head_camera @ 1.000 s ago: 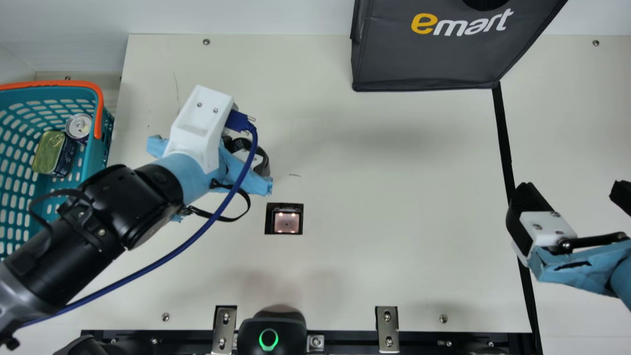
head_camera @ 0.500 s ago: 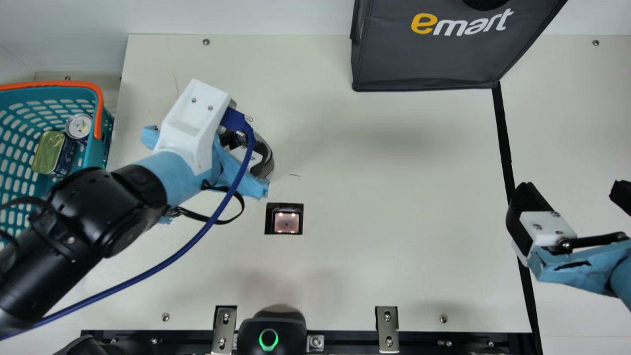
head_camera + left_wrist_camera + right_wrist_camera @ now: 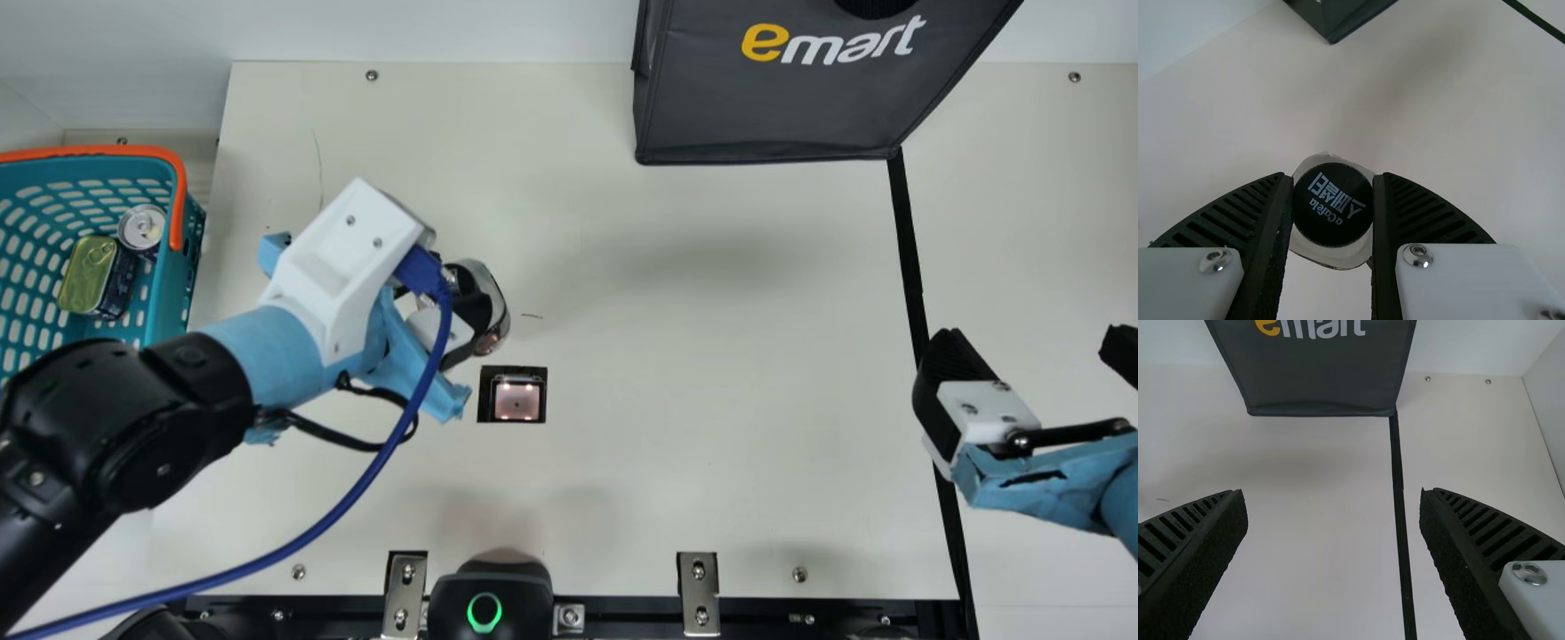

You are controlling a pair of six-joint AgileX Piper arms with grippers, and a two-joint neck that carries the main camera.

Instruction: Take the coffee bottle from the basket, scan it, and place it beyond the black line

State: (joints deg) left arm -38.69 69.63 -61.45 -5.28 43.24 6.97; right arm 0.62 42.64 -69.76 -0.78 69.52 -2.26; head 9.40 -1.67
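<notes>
In the main view my left gripper (image 3: 467, 307) is left of and above the scanner window (image 3: 517, 400), partly hidden by its own arm, and the coffee bottle (image 3: 492, 307) shows at its fingers. The left wrist view has the bottle's black cap (image 3: 1333, 205) between the two pads of my left gripper (image 3: 1333, 207), which is shut on the bottle. My right gripper (image 3: 1031, 351) stands open and holds nothing, near the black line (image 3: 909, 249); in the right wrist view, the right gripper (image 3: 1334, 500) has its fingers wide apart above that line (image 3: 1399, 493).
A teal basket (image 3: 169, 293) with an orange handle stands at the left, a round can (image 3: 142, 228) and a rectangular tin (image 3: 89, 276) inside. A dark grey bag (image 3: 773, 98) stands at the back. A black device (image 3: 489, 596) sits at the front edge.
My left gripper has moved a little toward the table's front and the scanner window, carrying the bottle, which has come further into view. The right arm has kept still.
</notes>
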